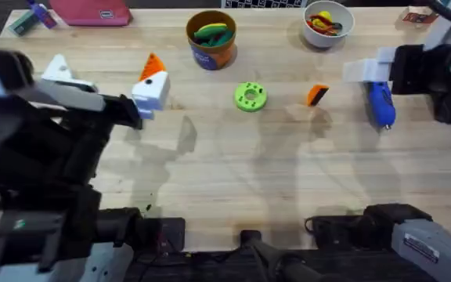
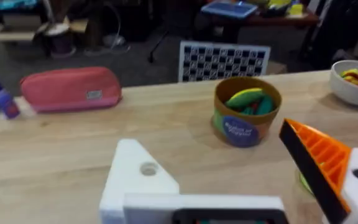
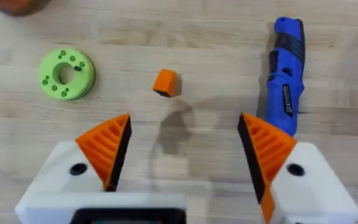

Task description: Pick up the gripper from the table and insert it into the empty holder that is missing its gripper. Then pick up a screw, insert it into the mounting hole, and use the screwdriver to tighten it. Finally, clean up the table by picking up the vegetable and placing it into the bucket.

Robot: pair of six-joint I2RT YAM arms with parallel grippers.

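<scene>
The small orange gripper piece (image 1: 317, 95) (image 3: 165, 83) lies loose on the table between the lime green holder (image 1: 250, 96) (image 3: 66, 74) and the blue screwdriver (image 1: 380, 104) (image 3: 286, 74). My right gripper (image 1: 370, 66) (image 3: 184, 118) hovers open above them, holding nothing. At the far left my left gripper (image 1: 106, 76) (image 2: 207, 140) is open and raised; one finger carries an orange pad, the other is bare white. The orange-brown bucket (image 1: 211, 39) (image 2: 246, 111) holds a green-and-yellow toy and a darker green piece. The vegetable and screw are not made out on the table.
A white bowl (image 1: 327, 22) of red and yellow bits stands at the back right. A pink pouch (image 1: 92, 11) (image 2: 71, 89) and a purple bottle (image 2: 2, 98) lie at the back left. Tiny dark specks (image 1: 148, 208) sit near the front edge.
</scene>
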